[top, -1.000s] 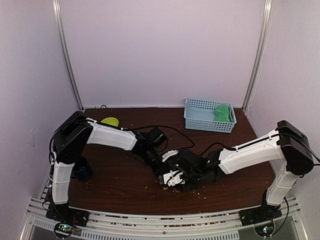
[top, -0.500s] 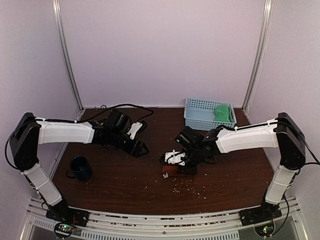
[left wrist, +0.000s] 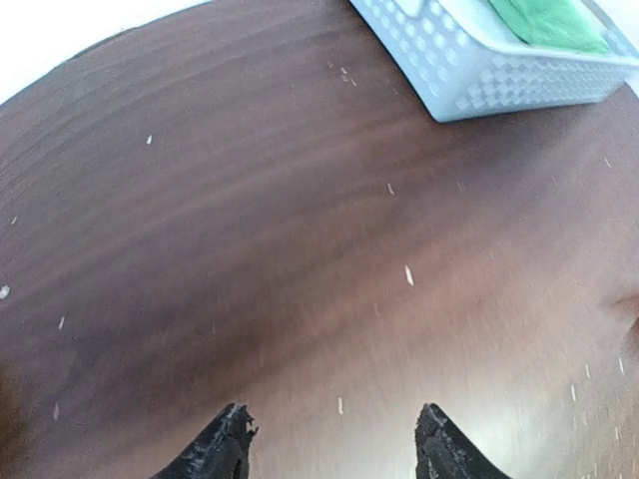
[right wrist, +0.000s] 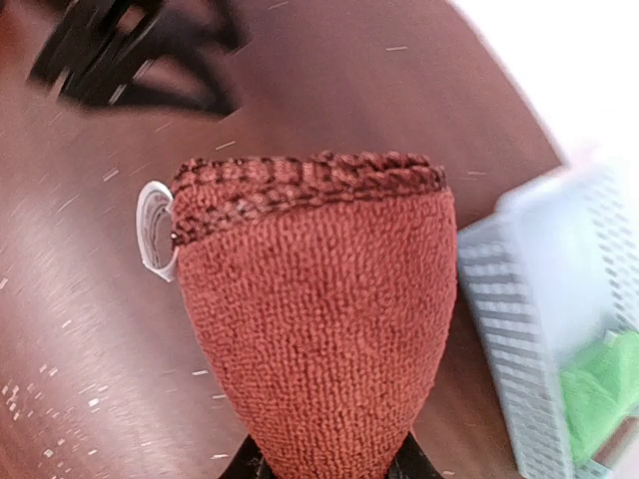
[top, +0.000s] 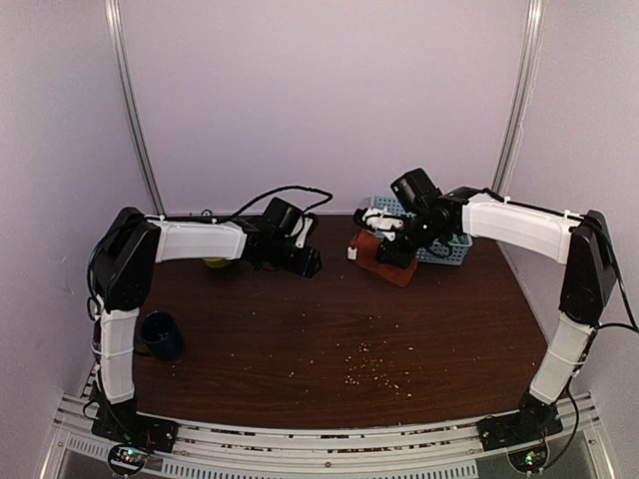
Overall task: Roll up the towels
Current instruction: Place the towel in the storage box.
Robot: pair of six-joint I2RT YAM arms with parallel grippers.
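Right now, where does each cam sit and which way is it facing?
Top external: high behind the bases, looking down at the table; both arms show, right gripper holding the rust towel.
Left wrist: on the left gripper, facing table and basket; open fingertips show.
Right wrist: looks along the held rust towel; gripper barely shows.
Shared: both wrist views catch the basket and green towel.
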